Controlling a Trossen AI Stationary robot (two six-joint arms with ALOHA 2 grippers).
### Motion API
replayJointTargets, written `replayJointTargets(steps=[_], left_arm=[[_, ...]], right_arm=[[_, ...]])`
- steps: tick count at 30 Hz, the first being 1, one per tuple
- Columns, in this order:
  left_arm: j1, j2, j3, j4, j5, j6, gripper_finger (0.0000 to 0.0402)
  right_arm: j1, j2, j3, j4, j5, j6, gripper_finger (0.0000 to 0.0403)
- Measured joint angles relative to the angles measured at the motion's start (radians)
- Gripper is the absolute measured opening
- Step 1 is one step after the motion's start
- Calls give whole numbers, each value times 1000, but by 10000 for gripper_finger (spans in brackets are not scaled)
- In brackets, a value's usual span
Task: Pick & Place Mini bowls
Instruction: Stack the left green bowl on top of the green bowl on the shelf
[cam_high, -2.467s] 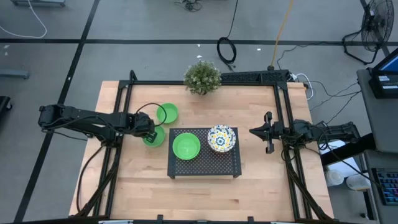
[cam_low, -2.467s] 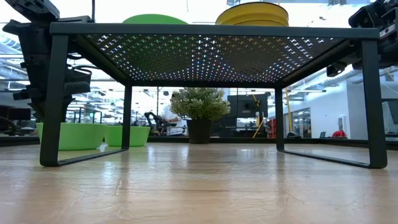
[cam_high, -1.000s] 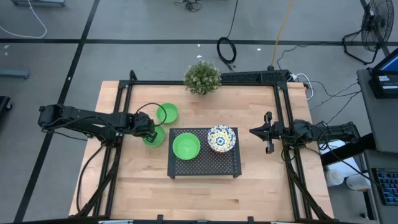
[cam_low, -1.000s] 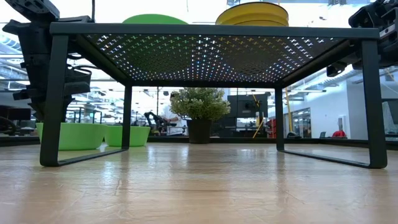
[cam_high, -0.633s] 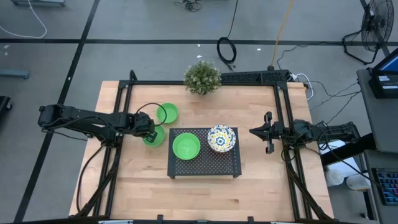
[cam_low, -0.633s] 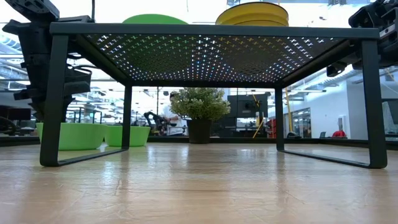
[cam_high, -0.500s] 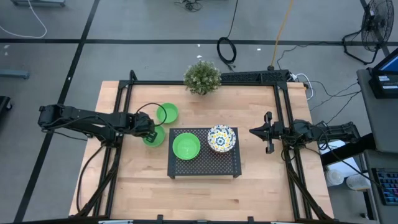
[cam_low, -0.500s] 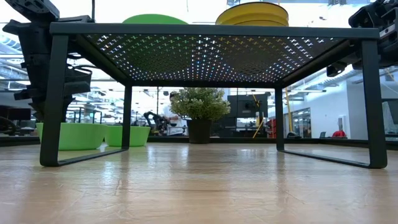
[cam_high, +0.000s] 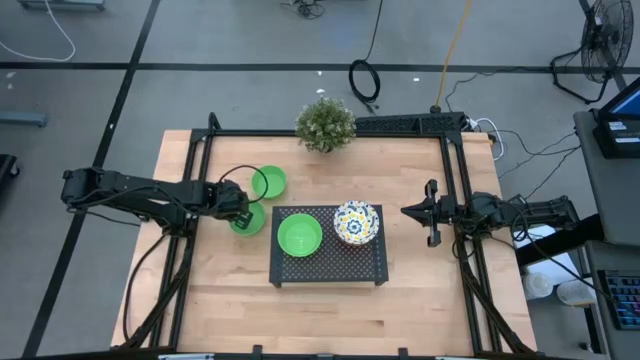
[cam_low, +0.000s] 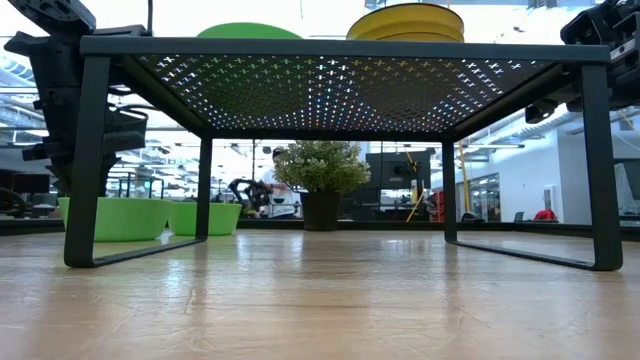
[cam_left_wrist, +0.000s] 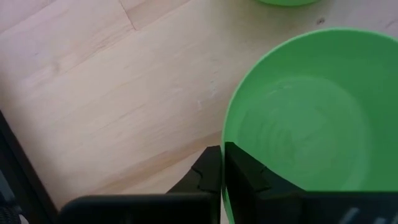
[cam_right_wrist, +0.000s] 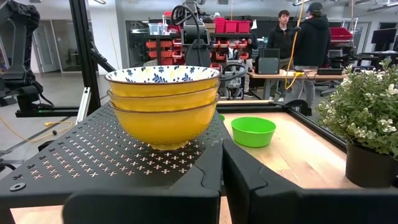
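Note:
A green mini bowl (cam_high: 253, 225) rests by its base on the table left of the black perforated rack (cam_high: 330, 268), with my left gripper (cam_left_wrist: 222, 149) shut on its rim. A second green bowl (cam_high: 268, 182) sits on the table just beyond it. On the rack stand a third green bowl (cam_high: 299, 235) and a stack of three floral bowls (cam_right_wrist: 163, 106), yellow outside. My right gripper (cam_high: 404, 211) waits shut and level at the table's right side, facing the rack. My left gripper pinches the green bowl's rim (cam_left_wrist: 225, 134) on its left side, with one finger (cam_left_wrist: 242, 168) inside the bowl and the other (cam_left_wrist: 206, 171) outside. The fingers come steeply from above, slanting from the table's left. The bowl (cam_low: 115, 218) sits upright on the table.
A potted plant (cam_high: 325, 123) stands at the far edge, in the middle. Black frame rails (cam_high: 330, 133) run along the table's left, far and right sides. Bare wood lies in front of the rack toward the near edge. People stand in the room behind.

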Motion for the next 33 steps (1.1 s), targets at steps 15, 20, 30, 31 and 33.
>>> replayJointTargets(steps=[15, 20, 30, 31, 33], left_arm=[[0, 0, 0, 0, -1, 1, 10], [0, 0, 0, 0, -1, 2, 10], [0, 0, 3, -5, -25, 38, 7], [0, 0, 7, -8, -25, 45, 6], [0, 0, 12, -8, -26, 55, 8]], right_arm=[[0, 0, 0, 0, 0, 0, 0], [0, 0, 0, 0, 0, 0, 0], [0, 0, 0, 0, 0, 0, 0], [0, 0, 0, 0, 0, 0, 0], [0, 0, 0, 0, 0, 0, 0]])
